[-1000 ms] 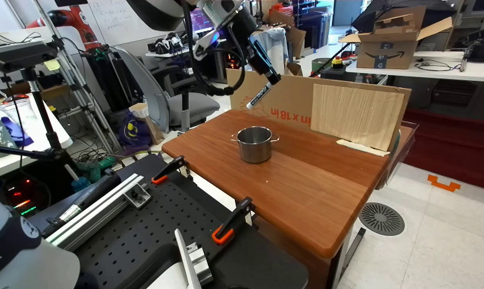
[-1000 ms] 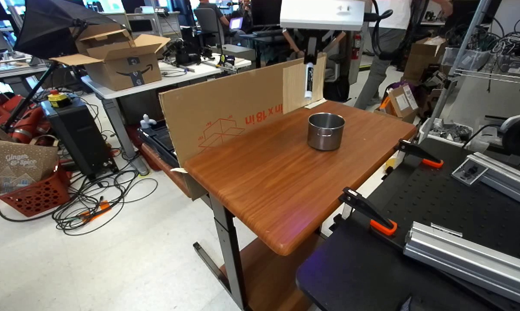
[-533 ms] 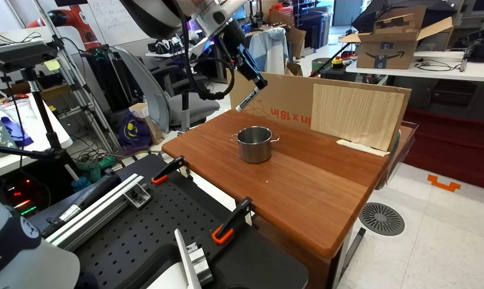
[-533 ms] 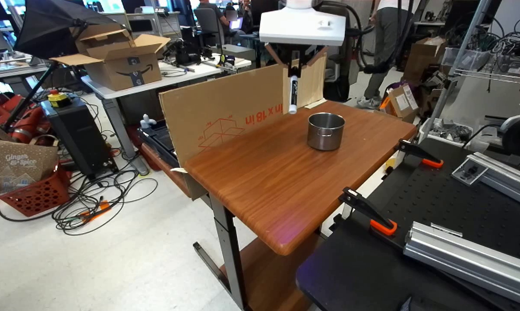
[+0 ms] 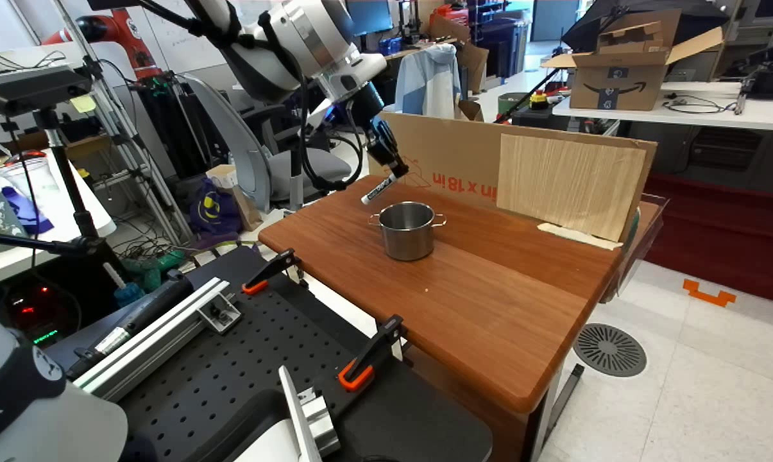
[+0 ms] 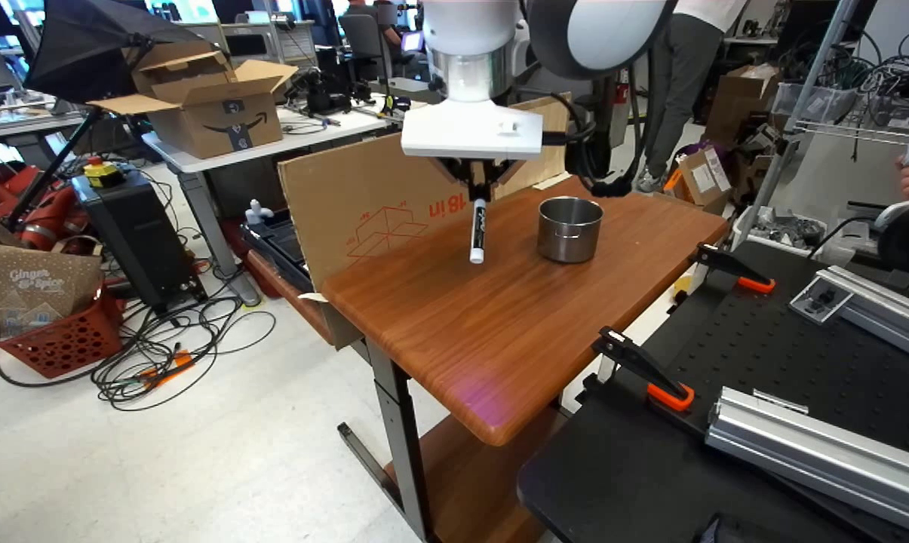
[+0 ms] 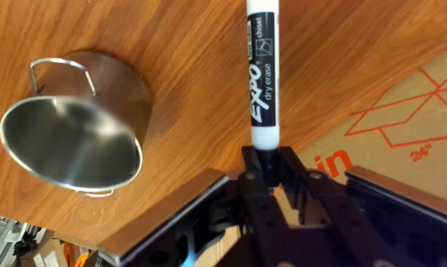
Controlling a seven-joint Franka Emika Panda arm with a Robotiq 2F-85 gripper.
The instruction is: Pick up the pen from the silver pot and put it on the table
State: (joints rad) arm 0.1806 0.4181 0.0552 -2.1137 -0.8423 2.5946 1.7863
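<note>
The pen is a white marker with a black label and black cap end; it shows in the wrist view [image 7: 265, 70] and in both exterior views [image 5: 380, 189] [image 6: 477, 234]. My gripper [image 7: 268, 157] is shut on its black end, and the gripper also shows in both exterior views [image 5: 399, 171] [image 6: 480, 190]. The pen slants downward, white end lowest, in the air over the reddish-brown table [image 5: 489, 301] [image 6: 454, 324]. The silver pot [image 5: 408, 244] [image 6: 567, 243] [image 7: 125, 85], with two wire handles, stands upright on the table beside the pen. The pen is outside it.
A cardboard panel [image 5: 463, 160] [image 6: 394, 196] with red print stands along one long table edge, close to the gripper. A black perforated board [image 5: 283, 346] adjoins the opposite edge, with two orange-tipped black clamps [image 5: 374, 353] [image 5: 269, 272]. A person's legs [image 6: 680, 83] show behind.
The arm has come down toward the table with the pen held in the gripper, moving leftward in both exterior views. The pot has not moved.
</note>
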